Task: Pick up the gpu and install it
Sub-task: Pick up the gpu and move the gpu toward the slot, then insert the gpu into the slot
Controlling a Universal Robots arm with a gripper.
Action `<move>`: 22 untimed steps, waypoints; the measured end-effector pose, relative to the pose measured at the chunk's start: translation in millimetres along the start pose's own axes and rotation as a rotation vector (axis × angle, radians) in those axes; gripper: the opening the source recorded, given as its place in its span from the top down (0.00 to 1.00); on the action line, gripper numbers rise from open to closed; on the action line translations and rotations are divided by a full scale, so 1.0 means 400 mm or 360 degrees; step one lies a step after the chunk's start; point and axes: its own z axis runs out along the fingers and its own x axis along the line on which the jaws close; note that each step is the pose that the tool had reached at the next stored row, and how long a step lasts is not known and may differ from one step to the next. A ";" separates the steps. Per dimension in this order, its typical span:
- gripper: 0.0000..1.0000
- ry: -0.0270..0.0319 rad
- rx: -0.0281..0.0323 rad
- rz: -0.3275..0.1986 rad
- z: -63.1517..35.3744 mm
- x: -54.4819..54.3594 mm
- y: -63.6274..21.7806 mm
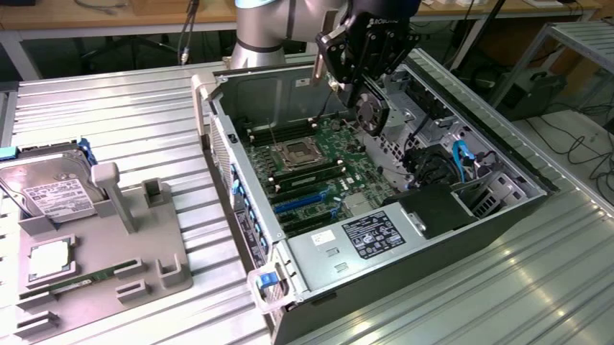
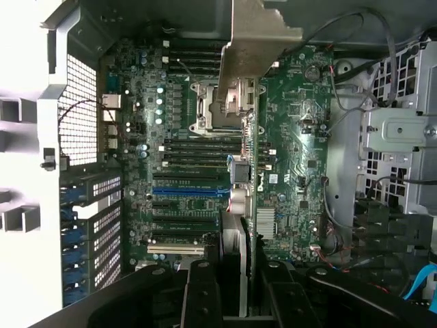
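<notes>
Exterior view: I see my black pincer (image 1: 364,83) pinched shut on the green-board gpu with black cooler and silver bracket (image 1: 372,115).
Gpu place: hanging above the open dark computer case (image 1: 432,259).

1. The computer case (image 1: 223,154) lies open on the desk (image 1: 125,108), towards the exterior view's right.
2. The motherboard (image 1: 321,180) lies flat in the case, with the processor socket (image 1: 295,151) near its middle.
3. The power supply (image 1: 369,241) sits in the case's near end.
4. The gpu (image 1: 370,111) stands on edge over the motherboard, between the fingers (image 2: 202,290) of the gripper (image 2: 239,270).
5. A holder tray (image 1: 144,273) lies on the desk at the exterior view's left, beside the case, and carries the hard drive (image 1: 53,190).
</notes>
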 end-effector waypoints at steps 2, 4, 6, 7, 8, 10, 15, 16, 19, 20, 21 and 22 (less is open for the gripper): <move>0.72 -0.00004 0.00000 0.0000 0.001 -0.003 0.000; 0.72 -0.00009 0.00001 0.0000 0.001 -0.006 0.000; 0.72 -0.00010 0.00002 0.0000 0.002 -0.013 0.000; 0.72 -0.00009 0.00002 0.0000 0.002 -0.017 0.000; 0.72 -0.00010 0.00002 0.0000 0.002 -0.022 0.000; 0.72 -0.00010 0.00001 0.0000 0.002 -0.030 -0.001; 0.72 -0.00010 0.00002 0.0000 0.002 -0.030 -0.001; 0.72 -0.00010 0.00001 0.0000 0.002 -0.030 -0.001; 0.72 -0.00009 0.00001 0.0000 0.002 -0.030 -0.001; 0.72 -0.00009 0.00001 0.0000 0.002 -0.030 -0.001; 0.72 -0.00010 0.00001 0.0000 0.002 -0.030 -0.001; 0.72 -0.00010 0.00001 0.0000 0.002 -0.030 -0.001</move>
